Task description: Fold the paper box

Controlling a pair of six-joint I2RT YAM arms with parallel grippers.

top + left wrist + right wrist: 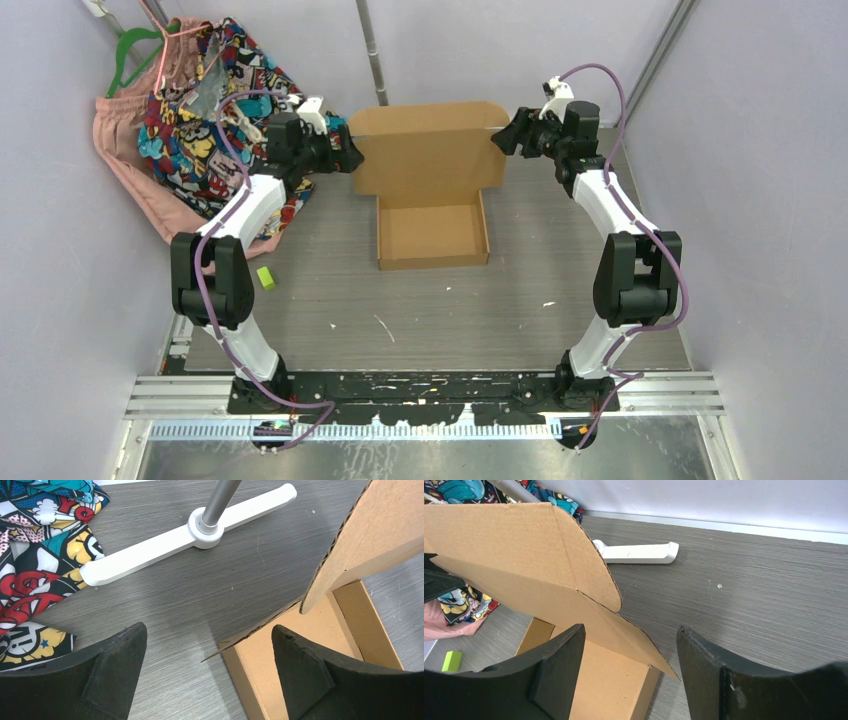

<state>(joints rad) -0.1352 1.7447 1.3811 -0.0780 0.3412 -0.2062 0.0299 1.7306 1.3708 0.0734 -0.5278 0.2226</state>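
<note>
The paper box [432,232] is brown corrugated cardboard, standing at the back middle of the table as a shallow open tray. Its wide lid [428,150] is raised behind the tray. My left gripper [352,158] is at the lid's left edge, open; in the left wrist view, the left gripper [208,627] has the tray's corner [310,650] and a lifted flap [380,520] to the right of its gap. At the lid's right edge my right gripper [503,140] is open. The right wrist view shows the right gripper [630,627] straddling the lid's pointed side flap [524,540].
A heap of patterned and pink clothing [200,110] with a green hanger [135,50] lies at the back left. A small green block [266,277] sits near the left arm. A white stand foot [190,535] with a metal pole [372,50] is behind the box.
</note>
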